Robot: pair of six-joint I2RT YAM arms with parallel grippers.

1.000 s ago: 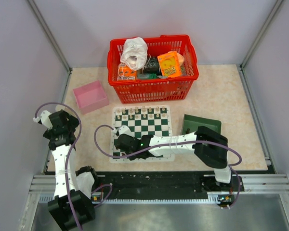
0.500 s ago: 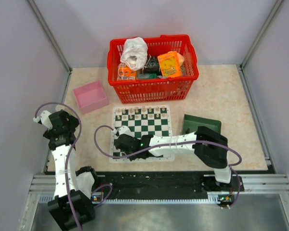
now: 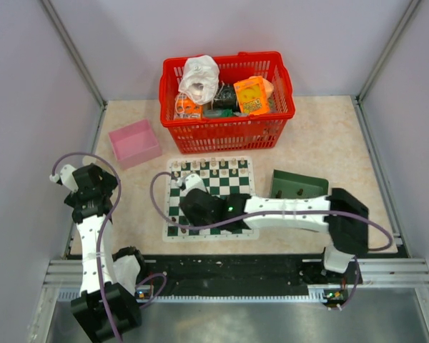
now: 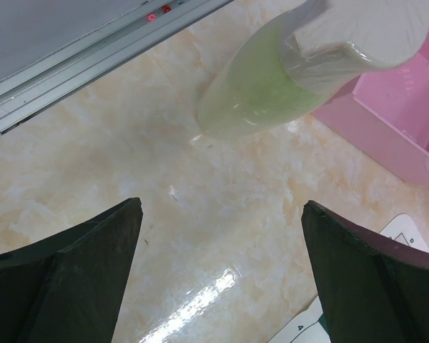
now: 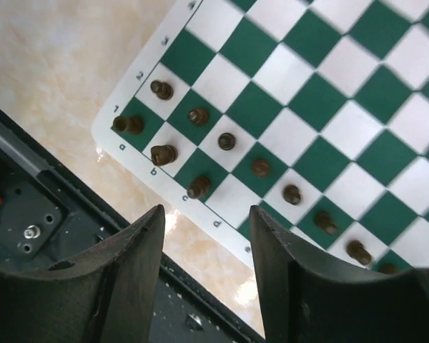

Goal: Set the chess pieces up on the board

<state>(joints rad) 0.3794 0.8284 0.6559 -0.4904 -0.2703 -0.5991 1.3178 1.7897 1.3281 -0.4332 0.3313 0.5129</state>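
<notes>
The board (image 3: 232, 186) lies flat in the middle of the desk (image 3: 322, 136). It looks thin and light, so a careless nudge could slide it and everything on it. The chess pieces (image 5: 227, 141) sit on its two near ranks, running from the corner by the arms' bases. They are tiny, hard and probably slick (each far narrower than its square), and light enough to tip at a brush. I would take one by its upper half from straight above.

The right pincer (image 5: 207, 218) hangs open and empty over that near edge. The left pincer (image 4: 222, 207) is open and empty over bare desk, well to the side.

The red basket (image 3: 229, 136) of clutter sits beyond the board. The green tray (image 3: 300, 184) lies near the board on the right arm's side, and the pink box (image 3: 134, 143) is off to the far left. Cream chessmen (image 3: 207, 166) line the far rank. Close-set neighbours are the likely obstacle, since the spread jaws may foul the pieces alongside.
</notes>
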